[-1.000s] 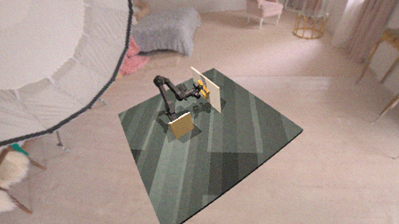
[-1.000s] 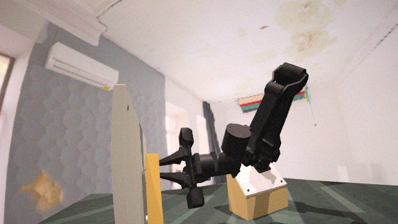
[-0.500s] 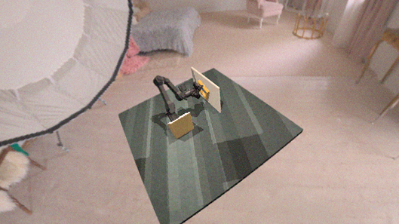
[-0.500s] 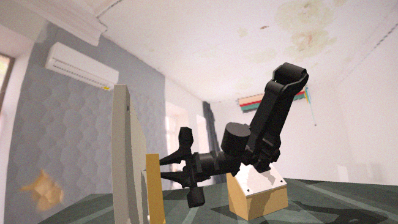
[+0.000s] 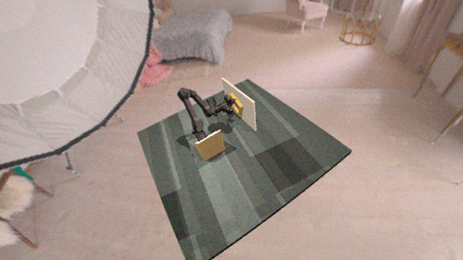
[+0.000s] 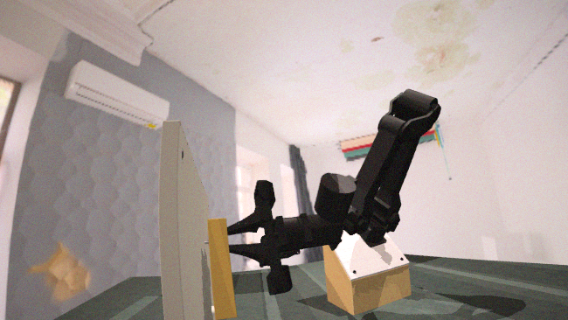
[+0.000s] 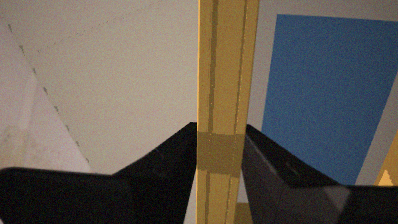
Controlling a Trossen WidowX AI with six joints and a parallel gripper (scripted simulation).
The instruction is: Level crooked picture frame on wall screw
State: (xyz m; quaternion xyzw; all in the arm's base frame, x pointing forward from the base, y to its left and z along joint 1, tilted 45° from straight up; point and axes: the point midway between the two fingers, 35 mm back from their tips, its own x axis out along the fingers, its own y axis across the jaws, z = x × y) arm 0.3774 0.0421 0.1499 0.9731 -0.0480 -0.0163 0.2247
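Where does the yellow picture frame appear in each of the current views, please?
Top: just above centre, at the pale board.
Exterior: lower middle, right of the board.
Wrist: one side of the frame runs down the centre, between the fingers.
Shared landmark: the pale board.
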